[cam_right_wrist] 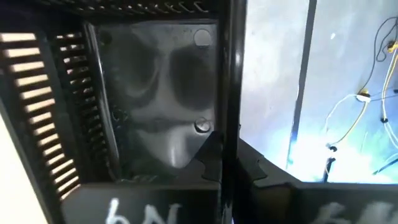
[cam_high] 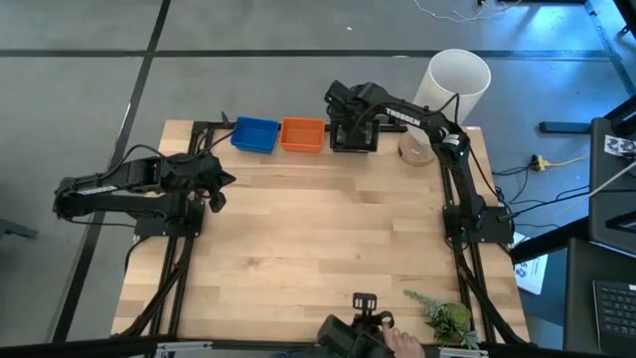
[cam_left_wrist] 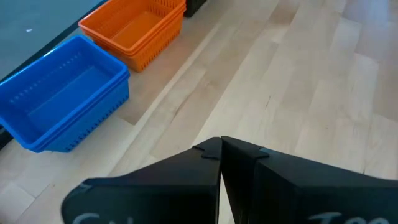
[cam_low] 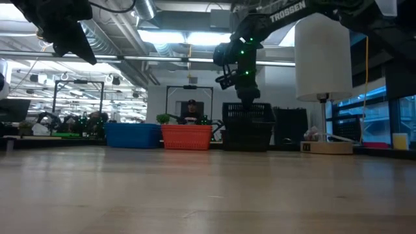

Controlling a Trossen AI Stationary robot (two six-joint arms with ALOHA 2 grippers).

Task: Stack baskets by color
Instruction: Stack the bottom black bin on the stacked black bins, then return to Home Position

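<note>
My right claw (cam_high: pixel 355 127) sits over the black baskets (cam_high: pixel 354 136) at the far edge of the tabletop (cam_high: pixel 318 259), its fingers pinched together on the far wall of the top black basket, as my wrist view shows: the thin black rim runs straight up between the fingertips. From the low view the black pile (cam_low: pixel 247 127) looks taller than its neighbours, so I judge this to be the last basket going down onto its own colour.

To finish well, I should keep the basket level, settle it until its walls nest squarely inside the one beneath, and only then part the fingers, lifting straight up so the rim does not catch and drag the pile.

Just beside the black pile stand the orange baskets (cam_high: pixel 302 134), and next to those the blue baskets (cam_high: pixel 255 134), all three in a row along the far edge. My left wrist view shows both coloured piles already nested. My left claw (cam_high: pixel 215 183) hangs with its fingers together over the left side of the tabletop, well apart from the row, holding nothing.

A tall white cylinder (cam_high: pixel 456 85) stands at the far right corner, and a small green plant (cam_high: pixel 444 316) at the near edge.

The only writing I can read is "TROSSEN" in white on my right arm (cam_low: pixel 287 12).
</note>
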